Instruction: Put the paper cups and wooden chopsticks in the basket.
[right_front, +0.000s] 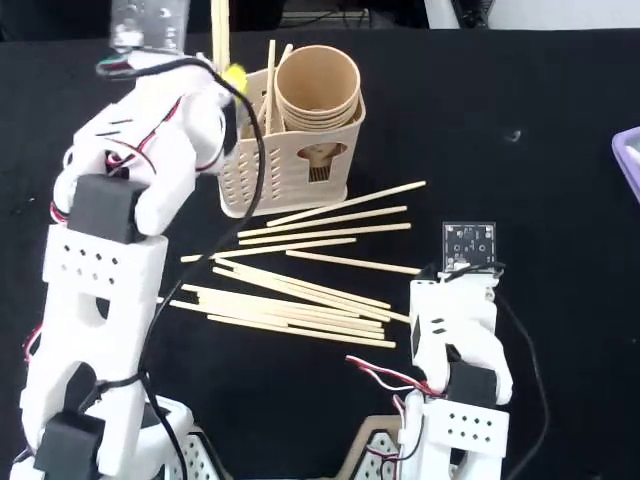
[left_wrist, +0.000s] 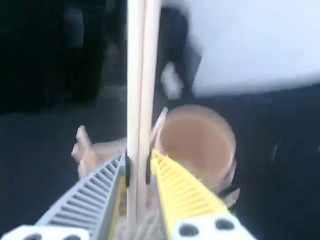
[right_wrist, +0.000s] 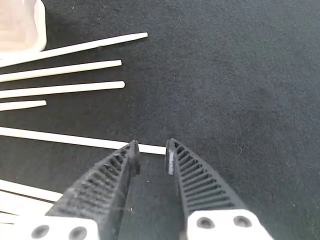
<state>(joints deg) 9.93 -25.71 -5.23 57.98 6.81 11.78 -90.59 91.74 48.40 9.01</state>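
A cream slotted basket (right_front: 300, 170) stands at the back of the black table, holding stacked paper cups (right_front: 318, 88) and a few upright chopsticks (right_front: 270, 85). My left gripper (left_wrist: 139, 167) is shut on two chopsticks (left_wrist: 141, 75), held upright just above the basket's left side; the same pair (right_front: 220, 35) rises by the yellow finger in the high view. Several loose chopsticks (right_front: 300, 290) lie scattered in front of the basket. My right gripper (right_wrist: 151, 154) hovers open just above the end of one lying chopstick (right_wrist: 75, 140).
The left arm's white body (right_front: 110, 260) stretches along the table's left side. A purple container edge (right_front: 630, 160) sits at the far right. The basket corner (right_wrist: 20, 25) is near the right gripper's reach. Much of the table's right half is bare black cloth.
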